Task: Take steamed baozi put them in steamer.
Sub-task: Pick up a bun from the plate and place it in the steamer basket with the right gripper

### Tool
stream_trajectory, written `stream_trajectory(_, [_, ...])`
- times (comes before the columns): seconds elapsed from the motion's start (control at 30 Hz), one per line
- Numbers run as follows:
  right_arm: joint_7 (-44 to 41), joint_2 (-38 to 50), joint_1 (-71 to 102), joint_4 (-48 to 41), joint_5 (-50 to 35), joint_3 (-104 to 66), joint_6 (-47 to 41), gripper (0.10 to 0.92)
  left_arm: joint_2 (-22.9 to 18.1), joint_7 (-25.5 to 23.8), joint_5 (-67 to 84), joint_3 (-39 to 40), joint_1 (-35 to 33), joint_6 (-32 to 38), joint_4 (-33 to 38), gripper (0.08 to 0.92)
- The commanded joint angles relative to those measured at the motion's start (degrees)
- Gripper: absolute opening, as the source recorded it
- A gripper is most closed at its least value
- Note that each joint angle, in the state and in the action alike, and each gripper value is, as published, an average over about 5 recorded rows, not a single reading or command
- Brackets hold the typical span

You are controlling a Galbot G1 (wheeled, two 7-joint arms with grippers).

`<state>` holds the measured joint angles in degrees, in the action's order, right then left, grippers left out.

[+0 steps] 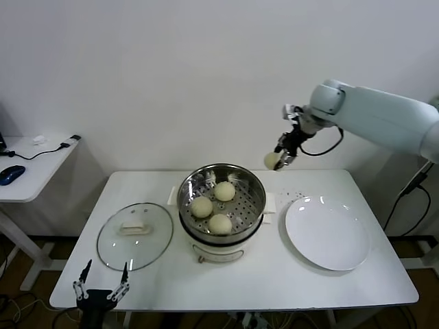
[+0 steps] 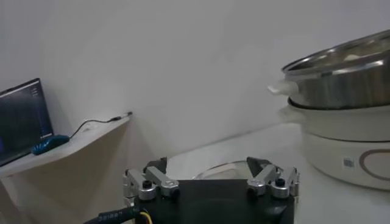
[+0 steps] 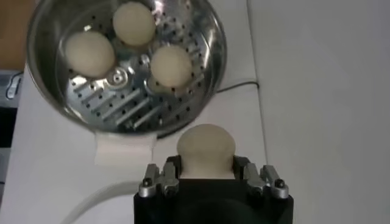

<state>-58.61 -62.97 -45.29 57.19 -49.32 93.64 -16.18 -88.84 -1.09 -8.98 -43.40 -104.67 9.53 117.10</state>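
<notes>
The steel steamer (image 1: 255, 188) stands mid-table on its cream base, with three cream-white baozi (image 1: 202, 206) (image 1: 224, 190) (image 1: 220, 223) on its perforated tray. A further baozi (image 1: 271, 160) hangs in the air behind and to the right of the pot, with my right gripper (image 1: 279, 159) shut on it. The right wrist view shows that bun (image 3: 205, 146) clamped between the fingers, above the table just outside the steamer's rim (image 3: 220, 42). My left gripper (image 1: 101, 281) is parked low at the table's front left edge, open and empty.
The glass lid (image 1: 134, 235) lies flat to the left of the steamer. A white plate (image 1: 328, 232) lies bare to its right. A side table (image 1: 34, 164) with a mouse and cable stands at the far left. In the left wrist view the pot (image 2: 347, 79) rises beyond the lid.
</notes>
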Motion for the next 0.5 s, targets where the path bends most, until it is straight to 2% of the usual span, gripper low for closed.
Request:
stream_trajectory(0.03, [6.6,-10.4,-6.6,7.4,-12.5,9.6,-4.4,0.567,0.3,-0.6,1.5,-0.2,0.3,0.0,0.2,0.823])
stream_trajectory(0.23, [10.0,-12.7,-4.1,10.4,-14.7,11.2,-6.3,0.568,0.6,-0.7,1.9,-0.5,0.6,0.1,-0.2,0.823])
stream_trajectory(0.5, [10.9,-14.1,-1.0,10.4,-13.5,14.2,-6.5,0.568,0.8,-0.7,2.2,-0.8,0.7,0.1,-0.8,0.823])
